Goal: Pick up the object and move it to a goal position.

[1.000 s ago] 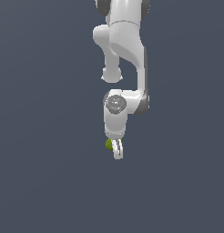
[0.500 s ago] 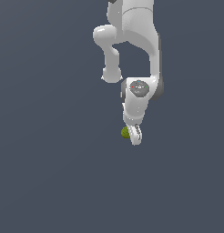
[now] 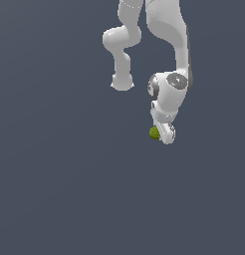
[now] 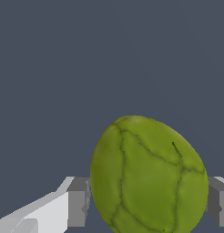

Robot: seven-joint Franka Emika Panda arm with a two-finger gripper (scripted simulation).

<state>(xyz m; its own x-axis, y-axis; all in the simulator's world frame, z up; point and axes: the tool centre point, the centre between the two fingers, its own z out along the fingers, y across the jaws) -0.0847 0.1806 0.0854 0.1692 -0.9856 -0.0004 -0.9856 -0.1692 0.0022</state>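
Olive-green object (image 4: 148,177), veined and egg-shaped in the wrist view, sitting squarely between the two grey pads (image 4: 78,200), one pad pressed to each flank, so no offset left to correct between thing and jaws. Long axis tilted in that picture, running slantwise across the line that joins the pads, with the grip closing across the narrower girth; the pointed end not clearly told from here. Seen from the exterior view as a small green lump (image 3: 155,132) at the very tip of the white gripper (image 3: 163,134), peeking out toward the exterior view's left side of the fingers, only its right part hidden by them. Jaws clenched on the object, then, and carrying it. Height above the grey surface (image 3: 55,199) impossible to read: no shadow, no edge or corner visible, nothing to place it by. No goal marker showing in either picture, so direction of the remaining travel cannot be judged. Probably mid-transport, with the grasp done and only the carry left; main risk a slip along that slanted axis if the hold is loose.
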